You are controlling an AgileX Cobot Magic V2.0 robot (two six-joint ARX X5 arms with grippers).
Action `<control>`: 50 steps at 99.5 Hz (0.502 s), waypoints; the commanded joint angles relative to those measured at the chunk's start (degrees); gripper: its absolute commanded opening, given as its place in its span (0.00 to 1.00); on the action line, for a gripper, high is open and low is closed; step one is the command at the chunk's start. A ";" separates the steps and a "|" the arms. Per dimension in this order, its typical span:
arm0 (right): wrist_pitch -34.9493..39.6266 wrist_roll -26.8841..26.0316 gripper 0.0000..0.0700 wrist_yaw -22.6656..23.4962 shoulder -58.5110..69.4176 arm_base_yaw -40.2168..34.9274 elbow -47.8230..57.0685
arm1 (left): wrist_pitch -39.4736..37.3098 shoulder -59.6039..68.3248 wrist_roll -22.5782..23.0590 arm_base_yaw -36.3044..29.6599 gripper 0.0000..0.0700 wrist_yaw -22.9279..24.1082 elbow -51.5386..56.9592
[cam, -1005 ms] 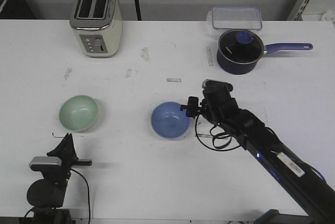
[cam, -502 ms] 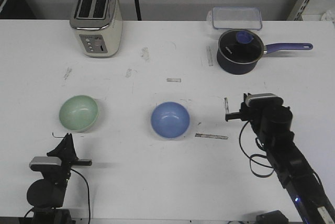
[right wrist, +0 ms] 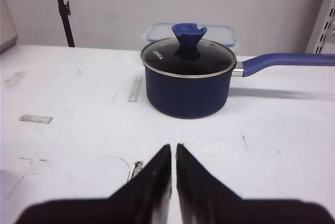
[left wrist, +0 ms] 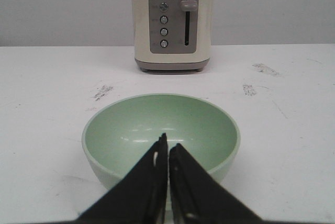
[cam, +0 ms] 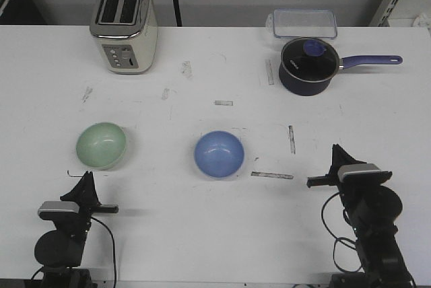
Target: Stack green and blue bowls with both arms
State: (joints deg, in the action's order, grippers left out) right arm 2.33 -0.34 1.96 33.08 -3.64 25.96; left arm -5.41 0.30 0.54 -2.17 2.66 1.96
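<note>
Two bowls sit apart on the tabletop (cam: 202,234), unstacked. Front view: the green bowl (cam: 101,145) lies toward the left edge, the blue bowl (cam: 219,154) near the middle. The left gripper (cam: 86,182) rests by the near edge, with the green bowl just ahead of it. The right gripper (cam: 335,155) is still moving back toward the near right, over the right part of the table; the blue bowl lies off to its left, well apart. Neither gripper touches a bowl. Judgement: the left arm is nearer the green bowl, the right arm nearer the blue, and the green bowl is the closer reach.

Left wrist view: the left gripper (left wrist: 168,148) has its fingers pressed together, holding nothing. The green bowl (left wrist: 160,130) stands upright straight ahead, its near rim just past the fingertips, with a toaster (left wrist: 173,22) farther back on the same line.

Right wrist view: the right gripper (right wrist: 173,153) is likewise pressed together and empty. It faces a saucepan (right wrist: 189,85) toward the far edge; the blue bowl is not visible here, so this arm would likely need to turn left first.
</note>
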 commanded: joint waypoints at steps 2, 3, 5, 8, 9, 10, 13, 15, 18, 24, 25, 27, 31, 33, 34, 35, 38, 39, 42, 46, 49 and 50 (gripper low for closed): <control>-0.79 0.17 0.01 0.17 -4.02 0.07 -1.49 | -0.63 -0.11 0.09 -0.11 0.00 -0.17 -1.25; -0.79 0.15 0.01 0.17 -4.61 0.07 -1.77 | -0.63 -0.11 0.09 -0.11 0.00 -0.17 -1.25; -0.79 0.17 0.01 0.13 -5.81 0.07 -2.29 | -0.63 -0.11 0.09 -0.11 0.00 -0.17 -1.25; -0.66 0.17 0.01 0.02 -7.63 0.07 -3.04 | -0.63 -0.11 0.09 -0.11 0.00 -0.17 -1.25; -0.59 0.17 0.01 -0.02 -8.22 0.07 -3.26 | -0.63 -0.11 0.09 -0.11 0.00 -0.17 -1.25; -0.50 0.17 0.01 -0.07 -8.87 0.07 -3.48 | -0.63 -0.11 0.09 -0.11 0.00 -0.17 -1.25; 0.33 0.17 0.01 -0.28 -10.56 0.07 -3.82 | -0.63 -0.11 0.09 -0.11 0.00 -0.17 -1.25; 1.33 0.17 0.01 -0.46 -11.65 0.07 -3.87 | -0.63 -0.11 0.09 -0.11 0.00 -0.17 -1.25; 2.67 0.17 0.01 -0.48 -13.11 0.07 -3.87 | -0.63 -0.11 0.09 -0.11 0.00 -0.17 -1.25; 4.20 0.17 0.01 -0.44 -15.63 0.07 -3.87 | -0.63 -0.11 0.09 -0.11 0.00 -0.17 -1.25; 4.37 0.17 0.01 -0.44 -16.09 0.07 -3.87 | -0.63 -0.11 0.09 -0.11 0.00 -0.17 -1.25; 4.74 0.17 0.01 -0.44 -16.90 0.07 -3.87 | -0.63 -0.11 0.09 -0.11 0.00 -0.17 -1.25; 5.31 0.17 0.01 -0.44 -18.49 0.07 -3.87 | -0.63 -0.11 0.09 -0.11 0.00 -0.17 -1.25; 5.46 0.20 0.01 -0.44 -19.19 0.07 -3.87 | -0.63 -0.11 0.09 -0.11 0.00 -0.17 -1.25; 5.49 0.20 0.01 -0.44 -19.52 0.07 -3.87 | -0.63 -0.11 0.09 -0.11 0.00 -0.17 -1.25; 5.49 0.20 0.01 -0.44 -19.82 0.07 -3.87 | -0.63 -0.11 0.09 -0.11 0.00 -0.17 -1.25; 5.44 0.20 0.01 -0.46 -20.72 0.07 -3.87 | -0.63 -0.11 0.09 -0.11 0.00 -0.17 -1.25; 5.40 0.20 0.01 -0.46 -20.98 0.07 -3.87 | -0.63 -0.11 0.09 -0.11 0.00 -0.17 -1.25; 5.38 0.20 0.01 -0.46 -21.70 0.07 -3.87 | -0.63 -0.11 0.09 -0.11 0.00 -0.17 -1.25; 5.38 0.20 0.01 -0.46 -22.47 0.07 -3.87 | -0.63 -0.11 0.09 -0.11 0.00 -0.17 -1.25; 5.40 0.20 0.01 -0.46 -22.95 0.07 -3.87 | -0.63 -0.11 0.09 -0.11 0.00 -0.17 -1.25; 5.42 0.20 0.01 -0.46 -23.06 0.07 -3.87 | -0.63 -0.11 0.09 -0.11 0.00 -0.17 -1.25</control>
State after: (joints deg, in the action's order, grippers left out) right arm 8.27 -0.34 1.54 10.68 -3.64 22.11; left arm -5.41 0.30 0.54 -2.17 2.68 1.96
